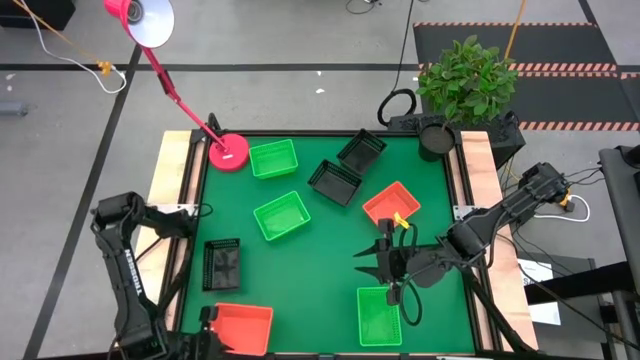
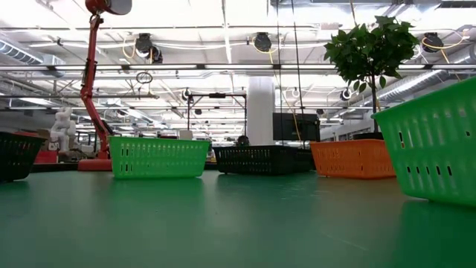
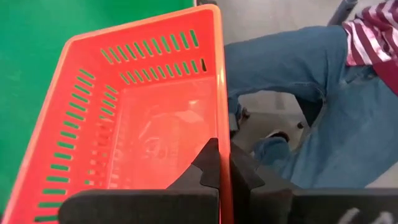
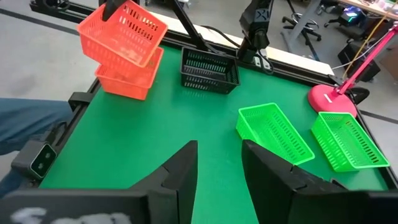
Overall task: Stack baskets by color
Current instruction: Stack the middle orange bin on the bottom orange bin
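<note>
The left end effector (image 3: 224,174) is clamped shut on the rim of a red-orange basket (image 1: 243,327) at the desk's (image 1: 300,270) near-left corner, while the right end effector (image 1: 385,262) hovers with fingers partly apart and empty, between a second red-orange basket (image 1: 392,203) and a green basket (image 1: 379,315). The right wrist view alone shows the gripped basket lifted over another red-orange basket (image 4: 129,80) beneath it. The high view counts three green, three black and two red-orange baskets.

green baskets (image 1: 273,158): three, scattered, upright
black baskets (image 1: 335,181): two near back, one left
red-orange baskets (image 1: 391,203): one mid-right, others front-left, one lifted
</note>
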